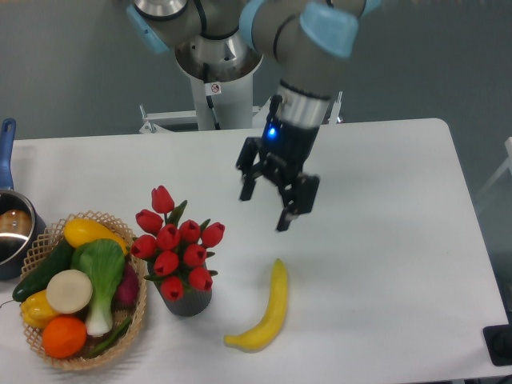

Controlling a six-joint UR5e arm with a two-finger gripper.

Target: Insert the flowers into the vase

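Note:
The flowers (178, 242), a bunch of red closed tulips with dark green leaves, stand upright in the vase (187, 302), a short dark grey ribbed cylinder near the table's front left. The flower heads hide the vase's rim. My gripper (266, 207) hangs above the table to the right of and behind the flowers, apart from them. Its two dark fingers are spread and hold nothing.
A woven basket (136, 320) with toy vegetables and fruit stands left of the vase, almost touching it. A yellow banana (264, 312) lies right of the vase. A pot with a blue handle (10, 216) sits at the left edge. The robot base (216, 72) stands at the back.

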